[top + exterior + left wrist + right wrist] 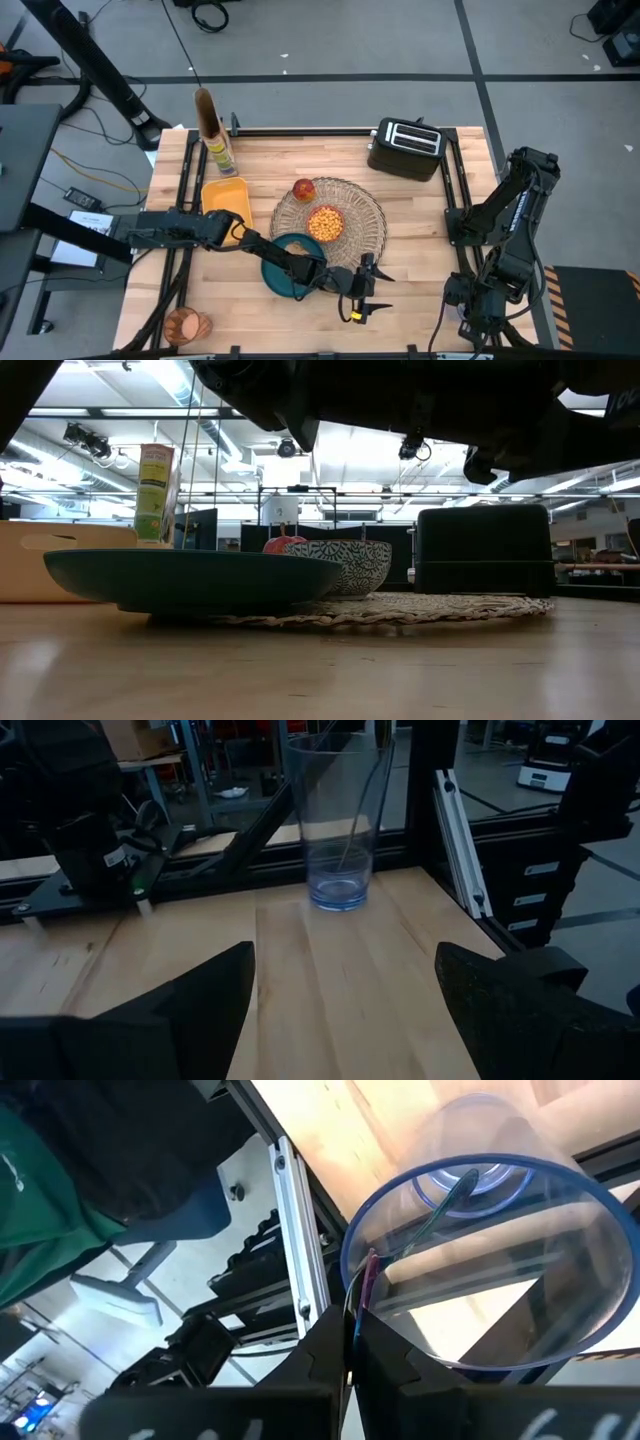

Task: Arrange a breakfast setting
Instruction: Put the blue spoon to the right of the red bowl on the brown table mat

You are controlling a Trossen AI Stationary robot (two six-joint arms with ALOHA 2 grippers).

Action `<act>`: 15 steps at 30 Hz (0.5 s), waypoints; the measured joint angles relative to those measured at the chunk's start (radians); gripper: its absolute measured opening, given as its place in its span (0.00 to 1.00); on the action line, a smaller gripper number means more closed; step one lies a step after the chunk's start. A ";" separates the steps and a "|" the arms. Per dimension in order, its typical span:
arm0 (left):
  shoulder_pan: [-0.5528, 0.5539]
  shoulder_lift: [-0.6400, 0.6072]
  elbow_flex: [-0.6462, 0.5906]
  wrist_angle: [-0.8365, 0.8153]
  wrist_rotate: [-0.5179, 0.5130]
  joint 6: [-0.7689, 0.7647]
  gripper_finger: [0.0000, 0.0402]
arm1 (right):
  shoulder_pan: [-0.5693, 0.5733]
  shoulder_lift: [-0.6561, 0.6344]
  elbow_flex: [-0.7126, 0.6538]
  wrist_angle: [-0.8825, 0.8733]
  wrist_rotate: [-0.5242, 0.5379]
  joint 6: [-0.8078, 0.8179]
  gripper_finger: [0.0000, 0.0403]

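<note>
At the table's 4 o'clock corner, against the rail: translucent cup, upright, spoon leaning inside it. The right gripper was pinched tight on the spoon's handle.

- Left gripper: fingers spread wide, holding nothing. It hovered at 5 o'clock of the placemat and faced toward 3 o'clock, where the cup stood, apparently ready to receive it or clear of the way.
- Placemat: centre of table, the base of the setting.
- Bowl: middle of the mat, orange contents.
- Apple: at 11 o'clock on the mat, just beside the bowl.
- Teal plate: at 7 o'clock, overlapping the mat's edge. A brownish piece, likely the toast, lay on it.
- Toaster: at 1 o'clock, off the mat, not part of the setting.

Cup and spoon were judged outstanding, and the mat's 3 o'clock side lay bare for them.
</note>
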 joint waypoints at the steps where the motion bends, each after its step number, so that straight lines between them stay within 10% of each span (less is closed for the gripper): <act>1: 0.000 0.000 0.000 -0.001 0.000 0.000 0.79 | 0.000 0.000 0.000 0.001 -0.003 -0.005 0.04; 15: -0.002 0.000 -0.001 -0.029 0.016 0.010 0.79 | 0.000 -0.094 0.001 0.006 -0.005 -0.019 0.03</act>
